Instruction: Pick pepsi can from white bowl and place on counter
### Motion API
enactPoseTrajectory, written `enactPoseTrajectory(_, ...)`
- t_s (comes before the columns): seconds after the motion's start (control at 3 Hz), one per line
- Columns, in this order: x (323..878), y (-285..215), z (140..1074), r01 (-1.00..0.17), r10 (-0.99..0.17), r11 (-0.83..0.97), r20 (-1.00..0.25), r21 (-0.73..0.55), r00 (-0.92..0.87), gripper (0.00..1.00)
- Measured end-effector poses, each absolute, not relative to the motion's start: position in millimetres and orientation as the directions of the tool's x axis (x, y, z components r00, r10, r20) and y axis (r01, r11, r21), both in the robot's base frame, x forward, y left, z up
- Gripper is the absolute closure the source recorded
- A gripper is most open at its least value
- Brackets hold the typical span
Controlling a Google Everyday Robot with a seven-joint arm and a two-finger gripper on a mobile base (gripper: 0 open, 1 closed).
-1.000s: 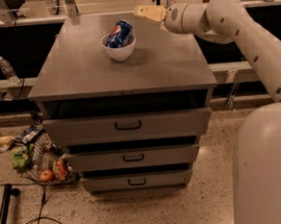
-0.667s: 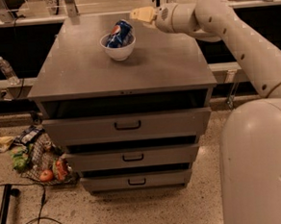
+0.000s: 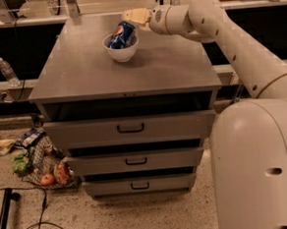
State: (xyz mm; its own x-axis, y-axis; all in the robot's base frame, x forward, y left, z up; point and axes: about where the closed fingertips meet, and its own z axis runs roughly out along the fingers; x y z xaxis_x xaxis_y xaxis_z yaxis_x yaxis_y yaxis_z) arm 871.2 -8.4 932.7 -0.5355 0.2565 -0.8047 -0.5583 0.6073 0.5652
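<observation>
The dark-blue pepsi can (image 3: 122, 34) lies tilted in the white bowl (image 3: 121, 51), its red-white-blue logo facing up. The bowl stands on the grey counter (image 3: 96, 70) toward the back, a little left of the middle. My gripper (image 3: 132, 15) reaches in from the right on the white arm and sits just above and behind the can's top end, close to it or touching it.
The cabinet has three black-handled drawers (image 3: 130, 129). A clear plastic bottle (image 3: 6, 71) stands on a ledge at the left. A wire basket with produce (image 3: 43, 165) and cables lie on the floor at the left. The robot's white body (image 3: 258, 167) fills the lower right.
The gripper has moved left across the counter's back and now sits right at the can's top, where before it was just to the right of it.
</observation>
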Motion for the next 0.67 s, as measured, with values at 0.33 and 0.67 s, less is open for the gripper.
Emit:
enactPoseTrajectory(0.33,869.9,-0.8,925.3,-0.565,0.259,0.584,-0.794,0.582,-0.55,0.25)
enactPoseTrajectory(0.67,868.2,-0.4,922.8,-0.567,0.262,0.577,-0.791,0.587,-0.552,0.25)
